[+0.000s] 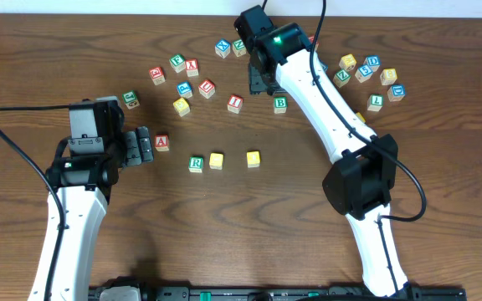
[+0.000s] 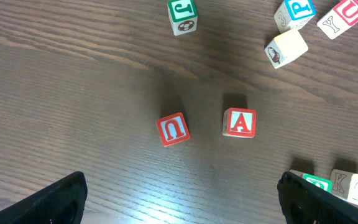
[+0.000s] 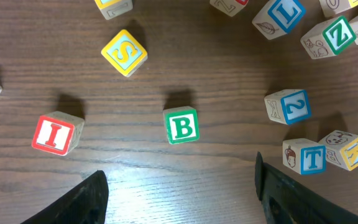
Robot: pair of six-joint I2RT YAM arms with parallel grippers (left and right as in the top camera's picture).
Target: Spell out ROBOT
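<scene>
Judging by the bench, the word is perhaps half built. The loose blocks lie scattered along the far side, and nearer the robot a short row is forming. The right hand hangs over the far scatter with its fingers wide apart and nothing but bare wood between them. The B block sits just ahead of that gap, so fetching it appears to be the step in hand. The left hand rests near the row's left end, fingers likewise spread and empty, with the A block just in front. In the row, the R block stands first, with a yellow block just beside it, then a gap, then a second yellow block. Their letters are too small to read, though they are likely the two Os. The gap suits B. The T block lies unplaced among the scatter, so two letters seem left.
</scene>
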